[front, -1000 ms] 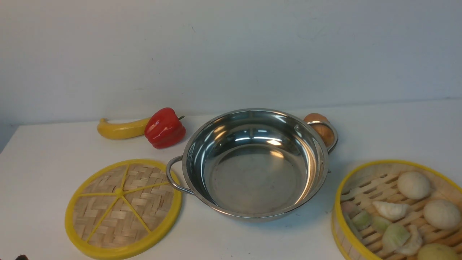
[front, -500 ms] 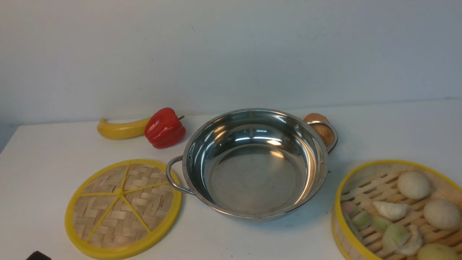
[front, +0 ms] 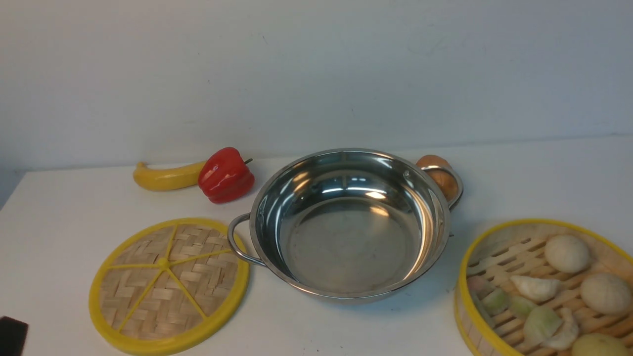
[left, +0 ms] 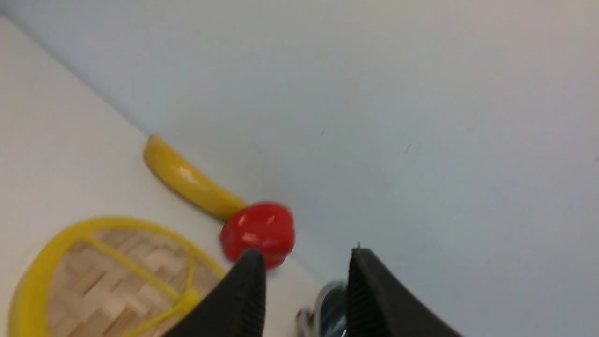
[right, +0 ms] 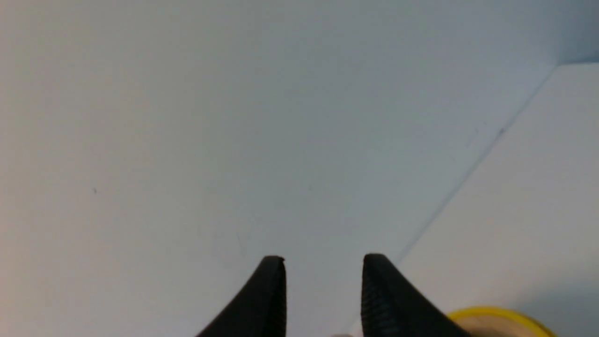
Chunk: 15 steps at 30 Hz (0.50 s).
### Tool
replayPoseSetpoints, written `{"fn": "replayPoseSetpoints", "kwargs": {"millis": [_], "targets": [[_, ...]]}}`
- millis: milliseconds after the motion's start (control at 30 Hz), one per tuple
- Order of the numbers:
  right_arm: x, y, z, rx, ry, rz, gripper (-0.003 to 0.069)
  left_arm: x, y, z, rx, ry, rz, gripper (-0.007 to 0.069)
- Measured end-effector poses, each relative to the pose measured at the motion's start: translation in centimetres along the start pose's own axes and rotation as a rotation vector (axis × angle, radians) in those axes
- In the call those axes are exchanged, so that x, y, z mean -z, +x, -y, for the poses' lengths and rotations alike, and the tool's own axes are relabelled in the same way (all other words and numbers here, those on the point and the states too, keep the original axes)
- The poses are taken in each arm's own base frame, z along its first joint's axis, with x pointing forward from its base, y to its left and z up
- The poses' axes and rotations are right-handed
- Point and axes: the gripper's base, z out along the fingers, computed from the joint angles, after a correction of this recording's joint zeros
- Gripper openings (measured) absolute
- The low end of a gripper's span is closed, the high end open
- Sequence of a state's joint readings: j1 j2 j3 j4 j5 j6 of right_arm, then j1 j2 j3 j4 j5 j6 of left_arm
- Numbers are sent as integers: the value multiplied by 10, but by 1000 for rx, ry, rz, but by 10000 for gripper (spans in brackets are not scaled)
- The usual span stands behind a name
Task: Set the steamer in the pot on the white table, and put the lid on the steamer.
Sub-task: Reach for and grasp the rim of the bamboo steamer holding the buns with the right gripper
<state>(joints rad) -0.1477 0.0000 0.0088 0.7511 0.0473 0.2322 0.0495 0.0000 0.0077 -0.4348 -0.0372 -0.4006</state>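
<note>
White surface (front: 59, 207), pale wall (front: 316, 74) behind. Steamer (front: 529, 221) sits at the near right corner, full of buns (front: 566, 253), so my right arm is the nearer one. My right jaws are partly open and hold nothing. A bit of the steamer's yellow edge shows just beside them. Pot (front: 346, 237) stands in the middle, left of the steamer, near it but not touching. Steamer is round, so no side is better to grab. Lid (front: 168, 287) lies flat by the near left edge, near my left jaws, which are apart and empty too. I think the steamer goes first.
</note>
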Motion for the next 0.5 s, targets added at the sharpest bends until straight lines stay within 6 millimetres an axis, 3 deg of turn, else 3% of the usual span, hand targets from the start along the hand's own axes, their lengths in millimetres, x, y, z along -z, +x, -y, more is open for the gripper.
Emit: {"fn": "replayPoseSetpoints", "kwargs": {"millis": [200, 300, 333, 500], "targets": [[1, -13, -5, -53, -35, 128, 243, 2, -16, 10, -22, 77, 149, 241], [2, -19, -20, 44, -73, 117, 243, 2, -20, 20, -129, 88, 119, 241], [5, -27, -36, 167, -110, 106, 243, 3, -23, 27, -212, 78, 75, 241], [4, -41, -69, 411, -119, 36, 243, -6, -26, 34, -304, -41, -105, 241]]}}
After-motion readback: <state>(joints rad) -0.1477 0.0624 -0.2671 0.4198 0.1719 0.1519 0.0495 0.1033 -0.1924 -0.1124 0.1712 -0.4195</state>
